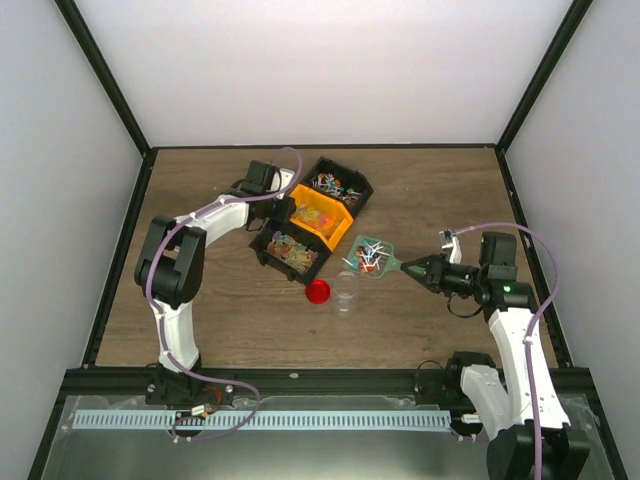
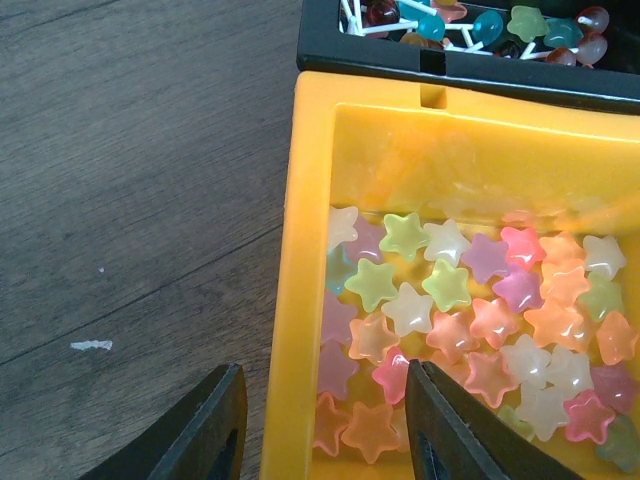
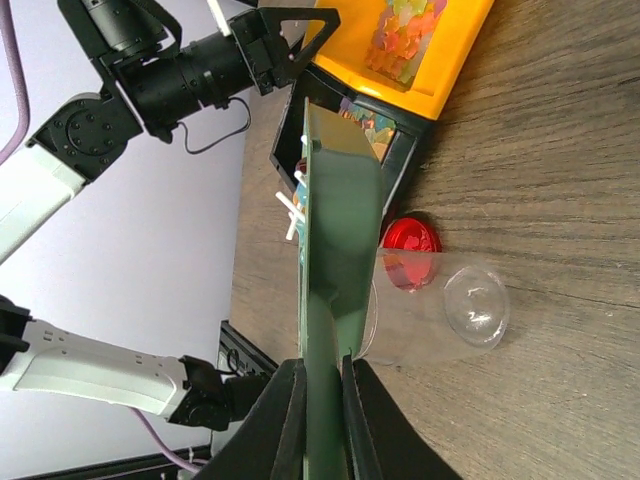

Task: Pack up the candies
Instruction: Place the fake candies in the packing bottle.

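While right gripper clamps handle of green slotted scoop, scoop carries load of stick candies close above mouth of clear jar. Red lid lies just beside jar. Left gripper straddles wall of yellow bin, jaws apart, no clamping visible; star candies inside bin. Step judged: scoopful transfer to jar. Next move calls for centring scoop lip over mouth, then slow tilt.
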`<control>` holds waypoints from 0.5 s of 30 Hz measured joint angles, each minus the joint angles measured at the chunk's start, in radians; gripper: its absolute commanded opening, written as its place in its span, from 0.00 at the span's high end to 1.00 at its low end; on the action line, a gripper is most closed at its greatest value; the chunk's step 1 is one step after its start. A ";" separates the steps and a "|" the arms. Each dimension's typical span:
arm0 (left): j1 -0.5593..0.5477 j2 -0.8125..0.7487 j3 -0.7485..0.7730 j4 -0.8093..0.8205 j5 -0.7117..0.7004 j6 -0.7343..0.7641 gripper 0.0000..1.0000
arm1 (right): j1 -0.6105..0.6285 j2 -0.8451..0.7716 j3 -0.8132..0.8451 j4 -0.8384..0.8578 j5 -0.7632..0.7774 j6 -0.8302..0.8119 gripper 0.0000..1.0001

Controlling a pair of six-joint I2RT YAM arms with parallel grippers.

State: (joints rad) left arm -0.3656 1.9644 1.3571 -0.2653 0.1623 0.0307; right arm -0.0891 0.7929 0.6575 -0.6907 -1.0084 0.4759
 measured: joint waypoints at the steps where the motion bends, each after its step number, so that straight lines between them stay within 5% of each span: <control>1: 0.000 0.003 0.006 -0.006 0.000 0.000 0.55 | 0.000 -0.008 0.000 -0.005 0.000 0.000 0.99; 15: 0.000 0.013 0.016 -0.010 0.003 -0.004 0.55 | 0.000 -0.085 0.004 -0.073 0.037 -0.002 0.99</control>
State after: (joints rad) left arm -0.3656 1.9778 1.3727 -0.2752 0.1658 0.0265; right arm -0.0887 0.7078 0.6617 -0.7639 -0.9714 0.4736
